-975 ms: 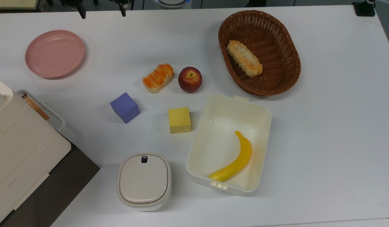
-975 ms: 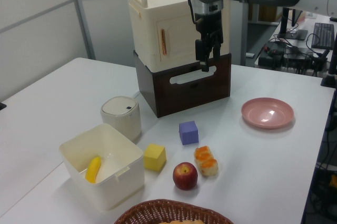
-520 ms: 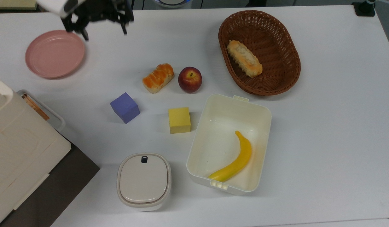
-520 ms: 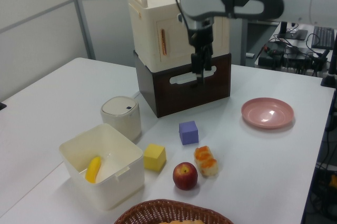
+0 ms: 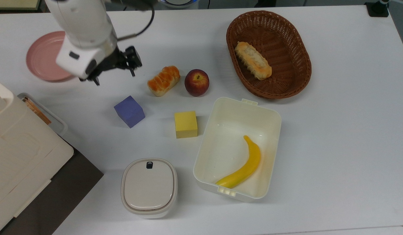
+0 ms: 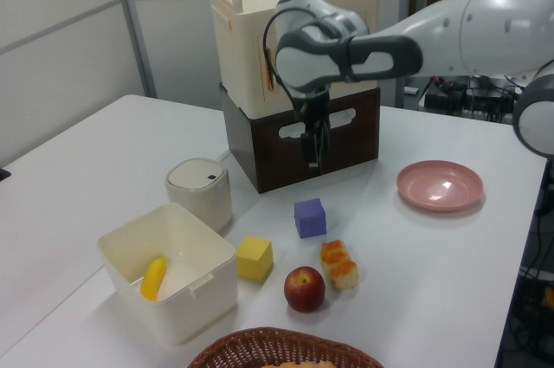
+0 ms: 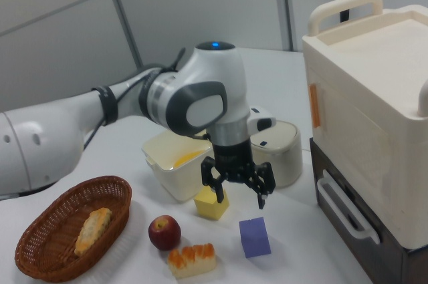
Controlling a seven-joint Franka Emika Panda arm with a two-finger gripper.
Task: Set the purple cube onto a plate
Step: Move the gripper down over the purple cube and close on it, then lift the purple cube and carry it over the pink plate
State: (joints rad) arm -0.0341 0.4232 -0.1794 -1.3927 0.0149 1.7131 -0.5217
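The purple cube (image 5: 129, 111) sits on the white table, left of a yellow cube; it also shows as the purple cube (image 6: 310, 217) and the purple cube (image 7: 255, 237). The pale pink plate (image 5: 38, 62) lies at the top view's upper left, partly covered by my arm; it is the pink plate (image 6: 440, 184) on the left view's right. My gripper (image 5: 115, 76) hangs open and empty in the air between plate and cube. In the right view the gripper (image 7: 241, 197) hovers just above and left of the cube. From the left, the gripper (image 6: 313, 147) points straight down.
A yellow cube (image 5: 186, 124), an apple (image 5: 197, 82) and a bread roll (image 5: 163, 80) lie near the cube. A wicker basket (image 5: 296, 75) holds bread. A white box (image 5: 273, 117) holds a banana. A lidded pot (image 5: 149, 187) and a cream case (image 5: 18, 153) stand nearby.
My arm has swung from the top view's upper edge down past the plate toward the purple cube, and it has lowered. Nothing on the table has moved.
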